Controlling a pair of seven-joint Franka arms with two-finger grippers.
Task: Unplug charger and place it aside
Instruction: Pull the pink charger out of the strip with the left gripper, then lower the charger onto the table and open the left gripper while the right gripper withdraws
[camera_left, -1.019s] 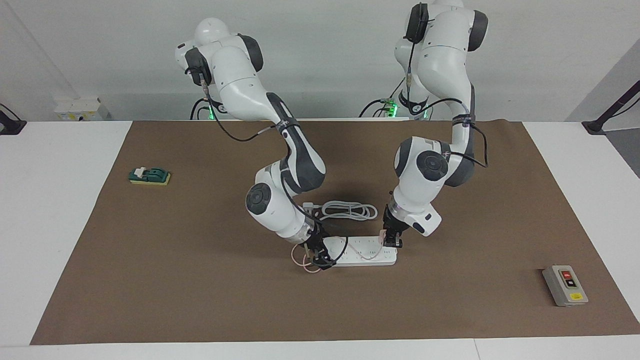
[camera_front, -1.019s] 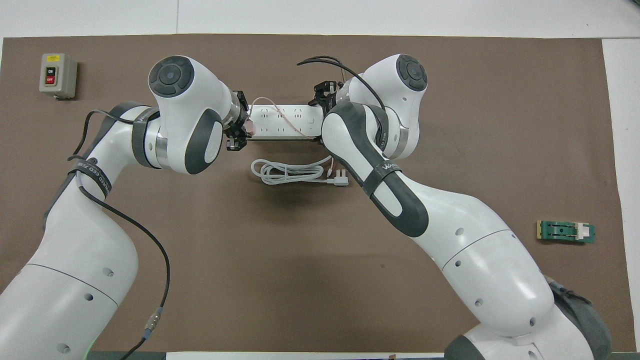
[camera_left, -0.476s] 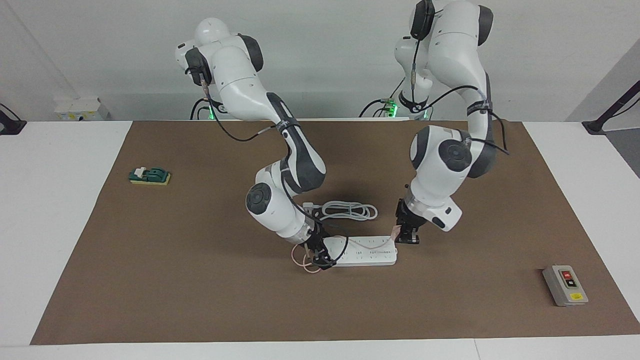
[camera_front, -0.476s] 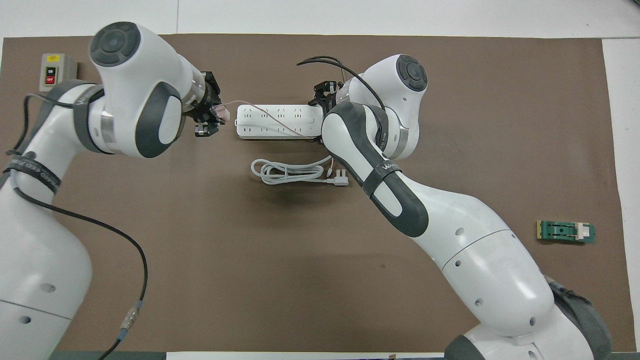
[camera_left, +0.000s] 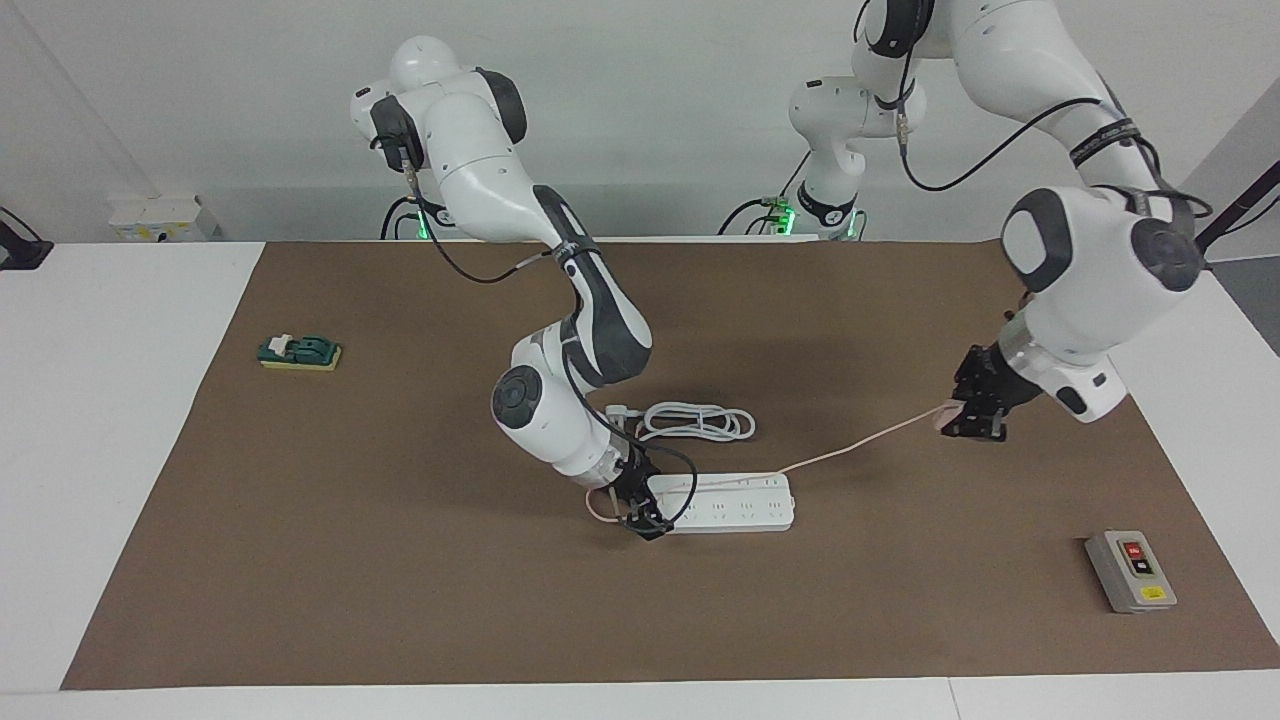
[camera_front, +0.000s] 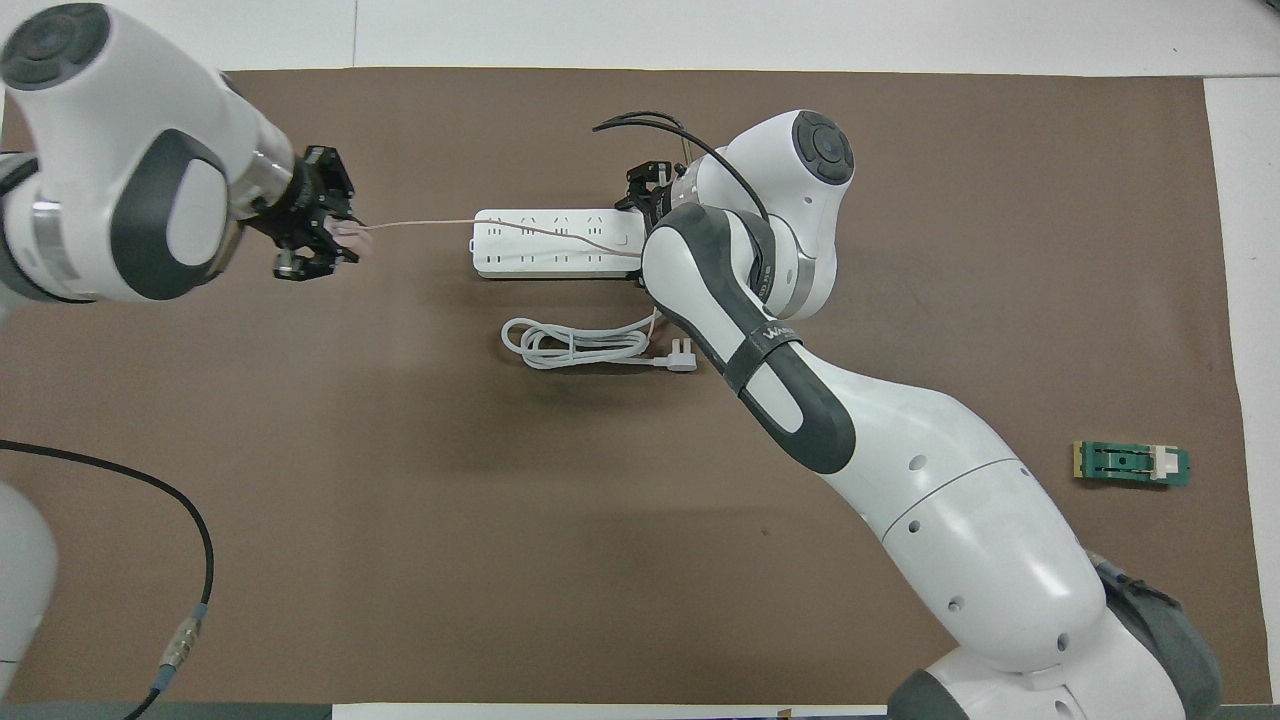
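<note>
My left gripper (camera_left: 972, 418) is shut on the small pale pink charger (camera_left: 946, 413) and holds it over the brown mat toward the left arm's end, clear of the white power strip (camera_left: 735, 503). The charger's thin pink cable (camera_left: 860, 440) runs taut from the charger back across the strip. My right gripper (camera_left: 640, 512) is at the strip's end toward the right arm, with its fingers on either side of that end. In the overhead view the left gripper (camera_front: 312, 238), charger (camera_front: 350, 236), cable (camera_front: 420, 224), strip (camera_front: 550, 243) and right gripper (camera_front: 642, 215) all show.
A grey-white three-pin plug with a coiled thick cord (camera_left: 700, 420) lies beside the strip, nearer to the robots. A grey switch box (camera_left: 1130, 570) sits near the mat's corner at the left arm's end. A green part on a yellow pad (camera_left: 300, 352) lies toward the right arm's end.
My left gripper pulled the charger out of the strip and carried it well toward the left arm's end, drawing the cable taut. The right gripper stayed at the strip.
</note>
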